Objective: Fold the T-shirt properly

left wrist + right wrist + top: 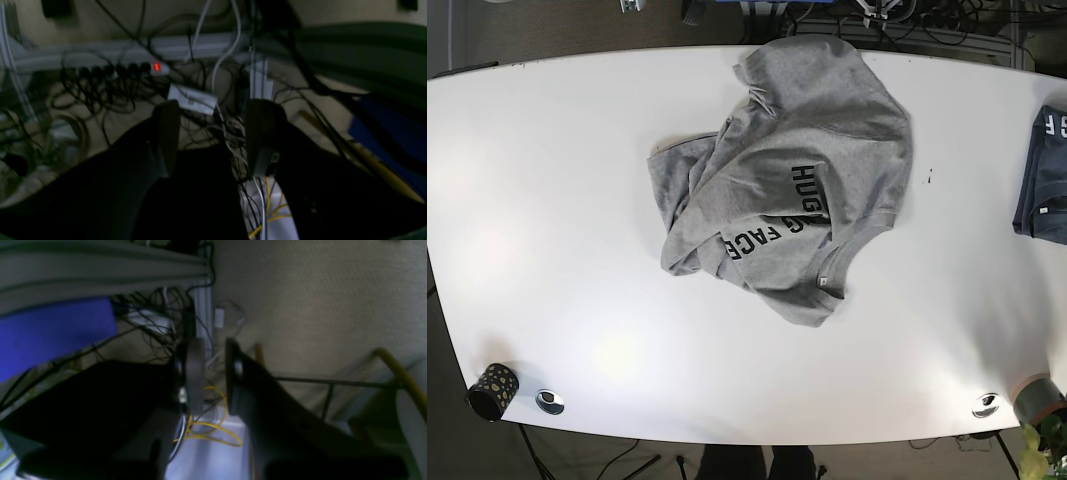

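Robotics lab setting. Evidence: a white desk (577,200) on a carpeted floor (317,290), a lit power strip (126,69) among tangled cables (213,110), and an aluminium frame rail (186,46).

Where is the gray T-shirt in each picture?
Base view: the gray T-shirt lies crumpled on the white table, a bit above the middle.
Left wrist view: not in it; only the open left gripper over floor cables.
Right wrist view: not in it; only the open right gripper over the floor.
Shared landmark: the yellow wires show in both wrist views; the base view shares none.
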